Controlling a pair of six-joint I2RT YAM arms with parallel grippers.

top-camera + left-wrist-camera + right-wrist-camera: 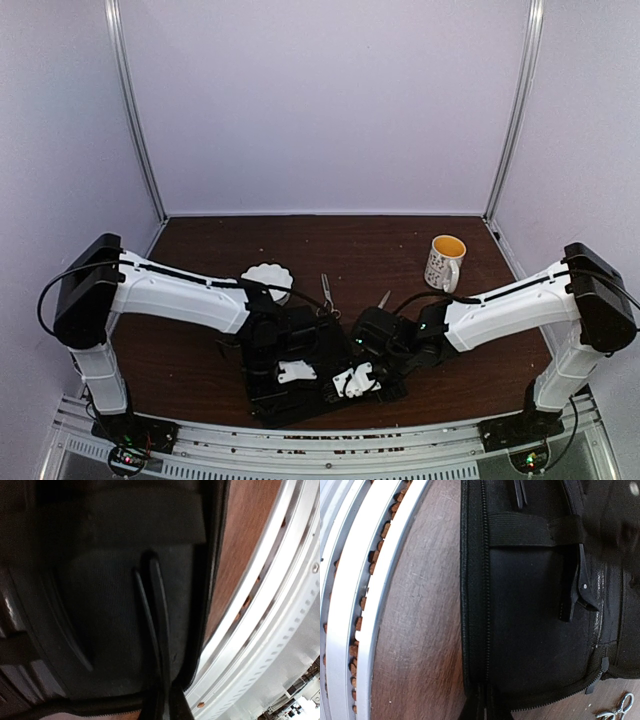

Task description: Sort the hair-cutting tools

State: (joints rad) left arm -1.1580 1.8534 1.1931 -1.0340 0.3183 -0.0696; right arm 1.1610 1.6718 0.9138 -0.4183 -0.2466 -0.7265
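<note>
The flat black case point(290, 405) lies open at the table's near edge. My left gripper point(293, 373) is over it, shut on a thin dark hair clip point(150, 610) whose two prongs lie on the case's inner pocket point(105, 630). My right gripper point(484, 711) is shut on the case's zippered edge point(482, 605). A second dark clip point(580, 587) sits by an elastic band point(520, 530) inside the case. Two silver scissors lie on the table beyond the case, one point(325, 290) in the middle and one point(383, 299) to its right. One pair shows in the right wrist view point(617, 711).
A white scalloped bowl point(267, 280) stands left of the scissors, behind my left arm. A white mug with a yellow inside point(445, 262) stands at the back right. A perforated metal rail point(270, 630) runs along the table's near edge, close to the case.
</note>
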